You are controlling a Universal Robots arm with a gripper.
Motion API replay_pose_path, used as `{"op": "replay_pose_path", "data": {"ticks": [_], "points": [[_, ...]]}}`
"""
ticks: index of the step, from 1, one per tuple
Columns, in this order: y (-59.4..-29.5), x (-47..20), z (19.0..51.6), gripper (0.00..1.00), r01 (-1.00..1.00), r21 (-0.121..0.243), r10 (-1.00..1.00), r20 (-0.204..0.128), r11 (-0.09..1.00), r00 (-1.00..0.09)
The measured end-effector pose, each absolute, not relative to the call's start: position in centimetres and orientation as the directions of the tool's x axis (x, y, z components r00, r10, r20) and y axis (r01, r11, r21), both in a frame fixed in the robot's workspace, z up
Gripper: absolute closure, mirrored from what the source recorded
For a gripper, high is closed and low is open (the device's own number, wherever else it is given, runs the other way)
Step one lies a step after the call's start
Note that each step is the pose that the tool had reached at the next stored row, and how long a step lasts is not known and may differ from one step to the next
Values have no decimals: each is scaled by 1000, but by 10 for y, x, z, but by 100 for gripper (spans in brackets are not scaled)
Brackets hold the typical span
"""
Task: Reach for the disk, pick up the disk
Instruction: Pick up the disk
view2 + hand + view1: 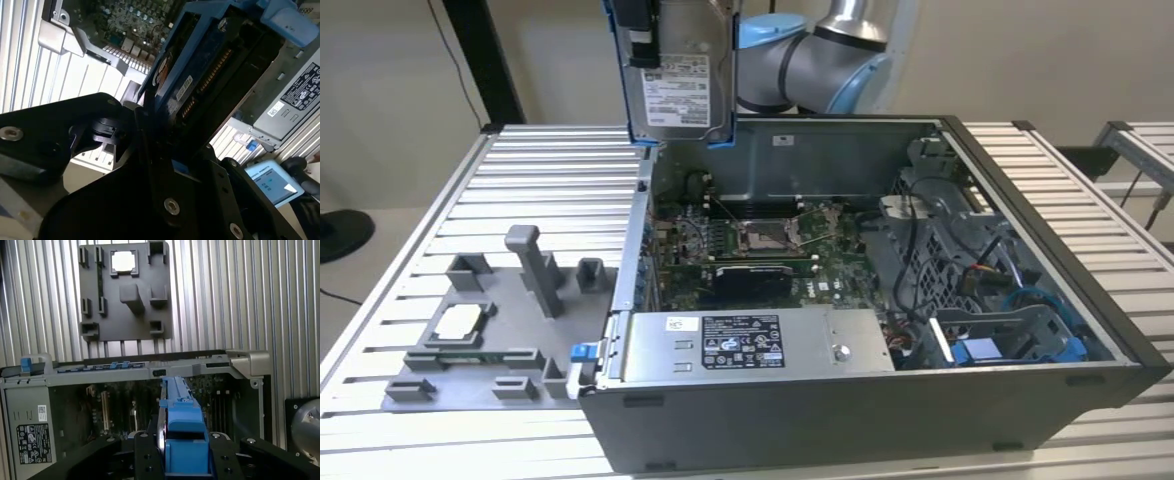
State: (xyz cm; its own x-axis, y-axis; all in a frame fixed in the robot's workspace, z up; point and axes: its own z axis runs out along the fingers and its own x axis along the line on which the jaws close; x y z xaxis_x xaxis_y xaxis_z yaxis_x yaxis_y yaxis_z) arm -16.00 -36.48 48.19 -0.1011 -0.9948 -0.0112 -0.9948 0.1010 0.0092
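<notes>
An open computer case (881, 400) lies on its side on a ribbed metal surface (520, 170). The disk (678, 85), a silver hard drive with a white label and a blue bracket along its edges, hangs upright in the air above the case's back corner on the exterior view's left. It is well clear of the motherboard (747, 240) below and touches nothing but the claw.

In the first wrist view the claw (183, 450) is clamped on the disk, which shows edge-on with one black finger (147, 455) pressed against each flat side. Whether the fingers bear on the metal or on the blue bracket is hard to make out from this angle.

Judging by this, both parts of the task look done. The reach is over, and the disk is gripped and lifted free of the case and the surface. Nothing of the pick-up appears left.

On the surface beside the case, toward the exterior view's left, a grey fixture tray (494, 330) holds a small square silver chip (460, 320). A large silver box (740, 342) with a black-and-white label sits inside the case at its near edge.
</notes>
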Motion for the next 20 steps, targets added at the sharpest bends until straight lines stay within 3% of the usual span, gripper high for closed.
{"op": "replay_pose_path", "data": {"ticks": [20], "points": [[-365, -106, 481, 100, -995, 9, -995, -11, 101, -101]]}}
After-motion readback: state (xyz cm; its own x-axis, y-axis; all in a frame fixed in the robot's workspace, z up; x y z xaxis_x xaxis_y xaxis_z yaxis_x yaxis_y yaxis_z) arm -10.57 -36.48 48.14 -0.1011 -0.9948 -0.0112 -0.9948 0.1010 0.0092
